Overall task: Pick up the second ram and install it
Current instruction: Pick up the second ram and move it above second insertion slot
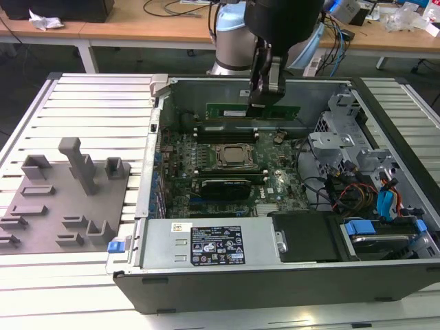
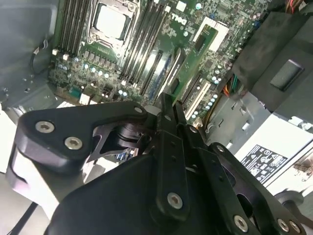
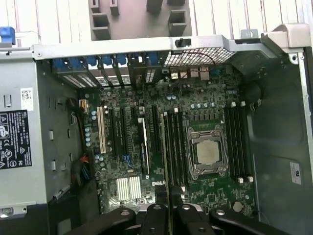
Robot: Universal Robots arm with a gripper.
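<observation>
Tool (image 1: 265,93): matt black plastic or metal links with bright steel screws. Ram (image 1: 230,110): green circuit board, slight sheen. Case (image 1: 275,289): bare grey sheet metal inside, matt black outer wall. Processor (image 3: 208,152): brushed silver metal lid. Tray (image 1: 65,199): matt grey plastic. Desk (image 1: 89,103): ribbed, satin aluminium profiles.

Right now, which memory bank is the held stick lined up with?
The bank between the processor and the expansion slots: in both wrist views the second ram in the end effector runs along it. The other bank lies by the case wall.
</observation>
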